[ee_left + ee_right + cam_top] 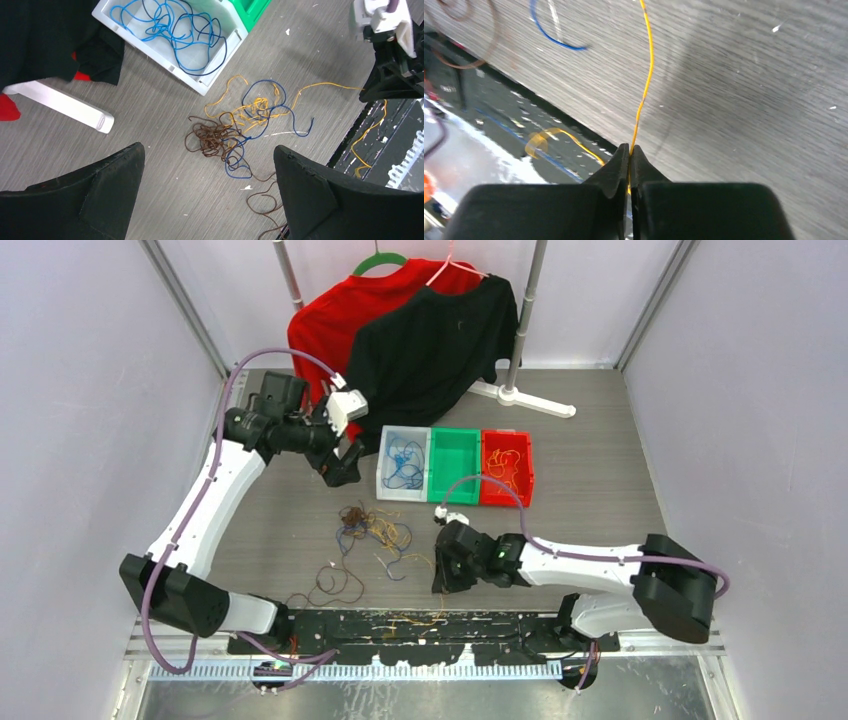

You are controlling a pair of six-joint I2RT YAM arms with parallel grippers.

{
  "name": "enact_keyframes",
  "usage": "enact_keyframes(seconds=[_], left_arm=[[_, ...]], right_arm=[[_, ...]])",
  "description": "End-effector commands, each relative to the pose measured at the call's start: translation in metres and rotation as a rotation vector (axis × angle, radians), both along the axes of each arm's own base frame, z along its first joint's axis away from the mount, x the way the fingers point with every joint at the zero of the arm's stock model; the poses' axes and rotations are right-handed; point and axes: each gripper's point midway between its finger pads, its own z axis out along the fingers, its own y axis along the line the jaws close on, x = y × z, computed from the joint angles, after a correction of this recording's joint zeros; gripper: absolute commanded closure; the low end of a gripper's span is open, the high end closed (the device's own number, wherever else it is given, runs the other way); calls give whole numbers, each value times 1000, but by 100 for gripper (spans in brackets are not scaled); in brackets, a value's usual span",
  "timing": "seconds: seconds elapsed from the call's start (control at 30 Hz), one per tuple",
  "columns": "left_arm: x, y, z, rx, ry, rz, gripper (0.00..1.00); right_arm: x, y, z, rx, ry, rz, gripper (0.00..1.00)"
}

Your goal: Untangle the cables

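Pinches a yellow-orange cable (646, 75) tight between the clenched right fingers (616, 170), low over the bench (600, 490) close to its near edge. Holds the left fingers (110, 185) spread wide and released, grasping nothing, over the far left, just beside the white bin (384, 480) of blue strands. Shows the tangled blue, yellow-orange and brown cables (370, 530) lying mid-bench, between both arms.

Cables (215, 139): blue, yellow-orange, dark brown
Worktop (600, 520): grey, streaked wood grain
Bins: white bin (402, 495), green bin (455, 465), red bin (507, 433)
Shirts: red shirt (330, 330), black shirt (440, 350)
Right claw (630, 155): black
Hoses (270, 352): lilac
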Motion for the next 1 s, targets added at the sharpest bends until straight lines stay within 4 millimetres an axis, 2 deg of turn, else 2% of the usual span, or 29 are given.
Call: enact_keyframes(seconds=[0.0,0.1,0.27,0.47,0.63,0.83,0.97], left_arm=[[-11,-7,24,-65,-44,-42,0],[-24,-10,28,-84,-52,-98,1],[-58,-13,41,-137,-78,-214,1],[-86,-22,51,-199,-108,-310,1],[-91,-24,48,-211,-199,-339,0],[-109,-34,36,-261,-165,-378,4],[-105,-39,32,-291,-206,-351,7]], right_arm=[[29,19,74,135,-168,4,99],[40,20,117,188,-275,21,99],[53,24,187,288,-435,62,99],[54,51,252,445,-550,173,99],[52,77,283,538,-588,267,99],[49,101,308,633,-601,331,99],[47,111,327,695,-615,356,99]])
